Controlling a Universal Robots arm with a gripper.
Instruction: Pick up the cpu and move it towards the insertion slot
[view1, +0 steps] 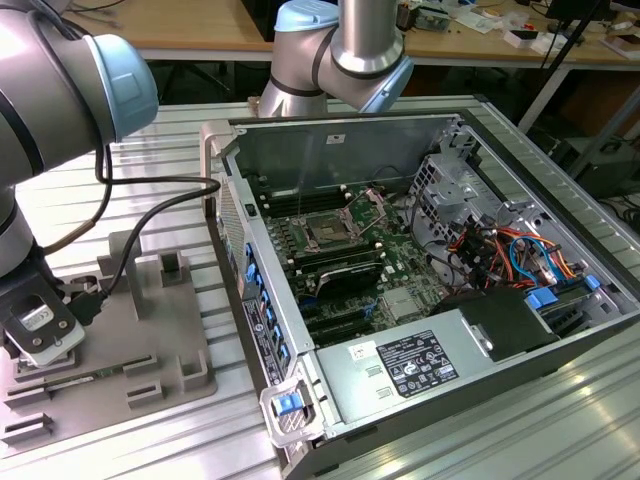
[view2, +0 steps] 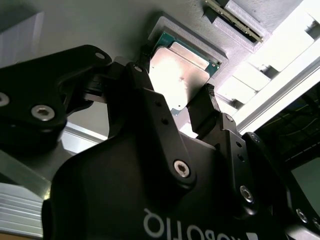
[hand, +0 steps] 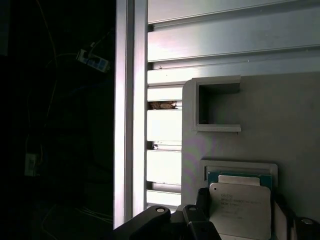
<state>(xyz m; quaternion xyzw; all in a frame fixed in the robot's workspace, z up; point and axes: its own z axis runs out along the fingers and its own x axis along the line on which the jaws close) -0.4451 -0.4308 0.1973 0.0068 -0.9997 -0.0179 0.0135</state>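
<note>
The black tool (view2: 175, 77) sits low around the small flat square chip with the shiny silver top (hand: 240, 210). The chip lies right under it in a snug pocket of the grey plastic tray (view1: 150, 330), which stops it sliding. I cannot tell if the tool is squeezing it. The square metal-framed slot with the dark middle (view1: 328, 232) is far from the tool, inside the open computer case (view1: 400, 150).

Silver-grey arm (view1: 365, 35) with pale blue joint caps (view1: 125, 80), a black cable (view1: 150, 215), black claw (view2: 174, 82) with silver hex screws (view2: 181, 169).
</note>
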